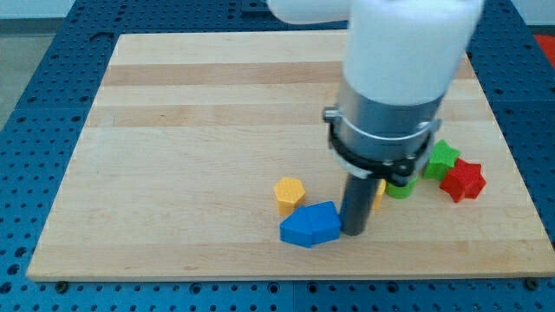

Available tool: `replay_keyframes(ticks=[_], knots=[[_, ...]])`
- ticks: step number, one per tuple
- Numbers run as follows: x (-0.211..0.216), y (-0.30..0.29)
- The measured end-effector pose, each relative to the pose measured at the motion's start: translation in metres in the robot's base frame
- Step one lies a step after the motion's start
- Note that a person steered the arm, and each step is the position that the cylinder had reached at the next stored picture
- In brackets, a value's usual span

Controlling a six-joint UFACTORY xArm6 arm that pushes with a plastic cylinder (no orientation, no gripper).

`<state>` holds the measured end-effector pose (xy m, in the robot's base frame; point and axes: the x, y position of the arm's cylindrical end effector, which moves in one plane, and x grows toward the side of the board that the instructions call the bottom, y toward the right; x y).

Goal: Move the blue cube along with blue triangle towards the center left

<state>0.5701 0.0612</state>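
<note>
Tip (bare rod, holds nothing) touching blue blocks on view's right; push underway, next needs steady leftward shove.

Single view, looking down at a slant from the near edge of the wooden board, fairly close.

Wooden board, blue, yellow, green, red blocks
</note>
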Motion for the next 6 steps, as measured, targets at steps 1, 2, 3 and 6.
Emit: replay_keyframes(ticks=[1, 2, 3, 6], knots=[[-0.002, -0.03], [0.0, -0.031], [0.011, -0.025], [0.01, -0.1]])
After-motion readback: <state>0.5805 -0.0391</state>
